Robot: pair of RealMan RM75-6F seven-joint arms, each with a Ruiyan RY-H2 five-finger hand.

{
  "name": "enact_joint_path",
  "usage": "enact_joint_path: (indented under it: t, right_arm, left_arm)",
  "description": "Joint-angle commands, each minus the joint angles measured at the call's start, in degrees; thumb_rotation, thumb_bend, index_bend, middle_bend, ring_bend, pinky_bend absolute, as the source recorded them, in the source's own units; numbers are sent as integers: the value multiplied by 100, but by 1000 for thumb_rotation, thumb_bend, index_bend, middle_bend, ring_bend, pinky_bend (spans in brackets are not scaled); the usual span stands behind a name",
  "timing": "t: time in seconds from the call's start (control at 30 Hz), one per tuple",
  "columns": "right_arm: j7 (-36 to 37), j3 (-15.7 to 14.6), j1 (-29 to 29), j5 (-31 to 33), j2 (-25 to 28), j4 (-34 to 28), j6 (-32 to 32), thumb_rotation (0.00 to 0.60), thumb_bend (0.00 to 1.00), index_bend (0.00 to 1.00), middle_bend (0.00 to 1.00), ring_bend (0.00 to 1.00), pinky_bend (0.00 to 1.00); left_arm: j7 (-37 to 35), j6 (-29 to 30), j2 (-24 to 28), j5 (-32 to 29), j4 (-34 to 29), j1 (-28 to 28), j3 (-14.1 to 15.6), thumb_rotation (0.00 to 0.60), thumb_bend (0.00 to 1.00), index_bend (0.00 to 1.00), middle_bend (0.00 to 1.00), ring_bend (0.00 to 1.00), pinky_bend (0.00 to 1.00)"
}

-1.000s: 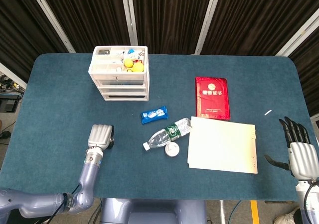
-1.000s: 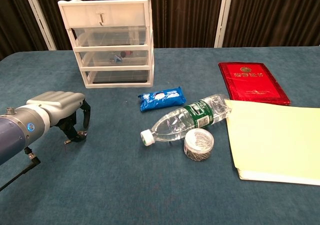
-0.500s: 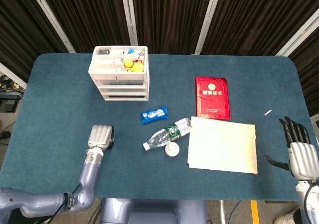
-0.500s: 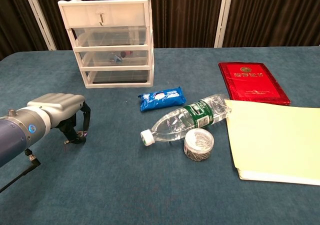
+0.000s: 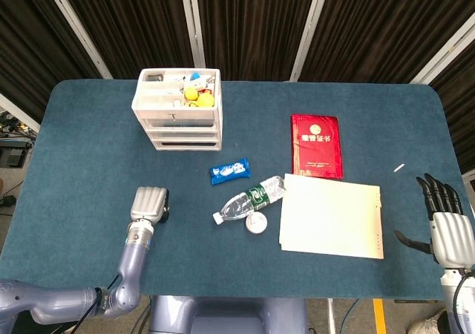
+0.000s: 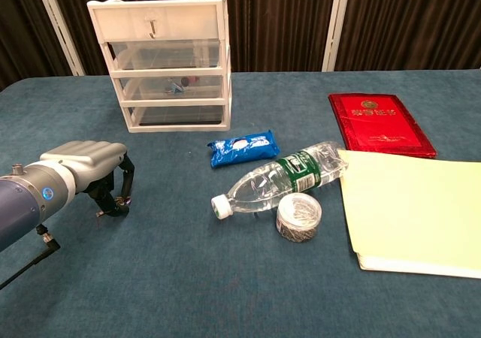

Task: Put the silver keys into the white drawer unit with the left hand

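Note:
The white drawer unit (image 5: pixel 178 110) (image 6: pixel 168 61) stands at the back left of the table, its top tray holding small yellow and white items. My left hand (image 5: pixel 149 202) (image 6: pixel 89 164) sits low on the cloth at the front left. Its fingers (image 6: pixel 122 182) curl down and pinch the silver keys (image 6: pixel 102 212), of which only a small glint shows at the fingertips. The keys are hidden under the hand in the head view. My right hand (image 5: pixel 447 226) hovers at the table's front right edge, fingers spread and holding nothing.
A blue snack packet (image 6: pixel 242 148), a lying water bottle (image 6: pixel 278 177) and a small round tin of clips (image 6: pixel 298 217) lie mid-table. A red booklet (image 6: pixel 379 123) and a cream folder (image 6: pixel 413 212) fill the right side.
My left hand has stayed in place and its fingers have drawn a little closer around the keys. The right hand has not moved.

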Motion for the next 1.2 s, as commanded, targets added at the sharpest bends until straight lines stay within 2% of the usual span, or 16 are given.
enact_joint_path:
  t: [0.03,0.3,0.77,0.97,1.2]
  right_arm:
    - [0,1,0,3,1,-3,-1,600,42,0,0,0,0]
    - [-7,-3,-5,7,7,-14,-5,600,42,0,0,0,0]
    - [21,2,-8,17,11,-19,-8,600,41,0,0,0,0]
    - [38,7,-9,28,14,-26,-13,600,42,0,0,0,0]
    - [50,9,-11,55,16,-39,-31,600,41,0,0,0,0]
  left_arm:
    - [-7,1,1,3,8,0,1,600,298,548,994,863,746]
    - [-121,5,16,86,53,20,-8,600,297,477,988,855,743]
    - [-106,-50,-57,-119,169,1,-75,600,299,490,986,853,743]
    - [-224,-82,-15,-44,90,17,-93,600,414,552,989,854,744]
    - [-297,-54,81,106,-86,25,-71,600,473,577,989,854,743]
